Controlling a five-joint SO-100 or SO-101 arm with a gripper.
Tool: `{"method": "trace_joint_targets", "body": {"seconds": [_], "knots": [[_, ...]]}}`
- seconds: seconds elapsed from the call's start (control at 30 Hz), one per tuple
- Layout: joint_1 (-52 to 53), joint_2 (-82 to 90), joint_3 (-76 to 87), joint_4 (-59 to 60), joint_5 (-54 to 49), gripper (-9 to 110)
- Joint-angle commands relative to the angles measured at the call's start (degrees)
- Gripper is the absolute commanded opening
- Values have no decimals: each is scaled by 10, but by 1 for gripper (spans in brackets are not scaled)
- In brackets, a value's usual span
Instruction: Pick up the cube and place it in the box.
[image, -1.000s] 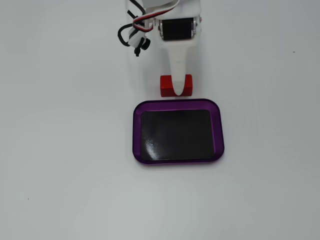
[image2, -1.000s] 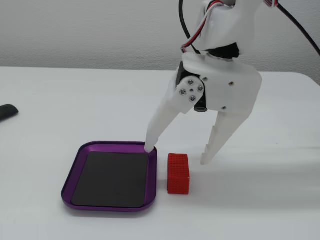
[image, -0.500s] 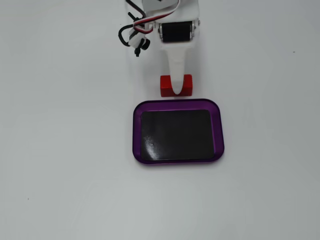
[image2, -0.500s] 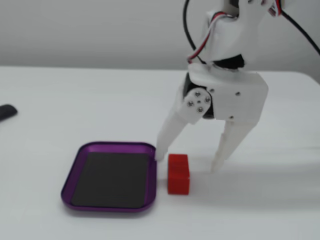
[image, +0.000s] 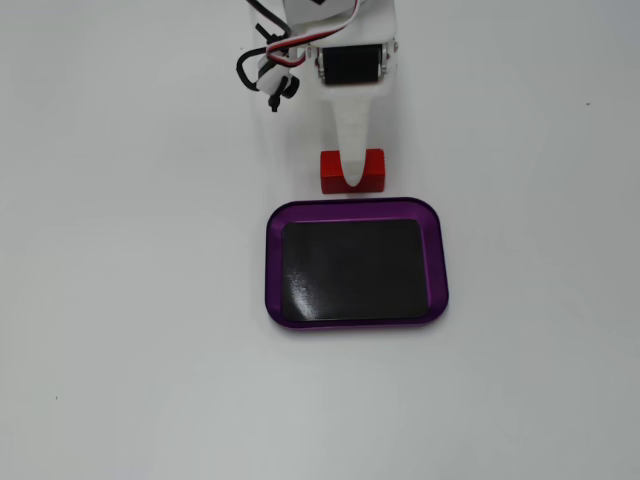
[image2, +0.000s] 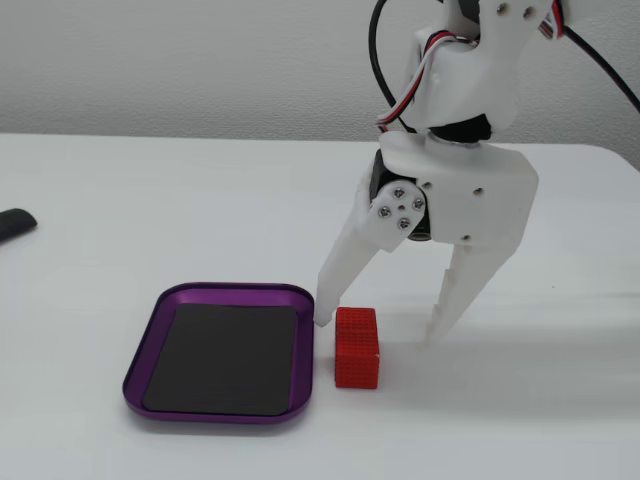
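— Spread wide, gripper (image2: 378, 332) straddling the red cube (image2: 357, 347)?
— Yes; lowered to about the height of the cube's top. Cube on table, just beside the purple box (image2: 222, 358), outside it.

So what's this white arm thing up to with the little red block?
The white robot arm has its gripper open and set low over the red cube, one finger on each side, not squeezing it. The cube lies on the white table, just outside the purple box, which has nothing in it. It looks ready to go lower, close on the cube and lift it into the box.
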Motion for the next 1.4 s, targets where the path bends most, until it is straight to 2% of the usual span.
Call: {"method": "trace_joint_targets", "body": {"seconds": [0.0,0.4,0.73,1.1,1.37], "knots": [[-4,3,-3,-16,-5,27],[-4,2,13,-40,-16,26],[-4,1,14,-51,-16,6],[-4,11,11,-42,-16,0],[-4,48,-80,55,-43,-1]]}}
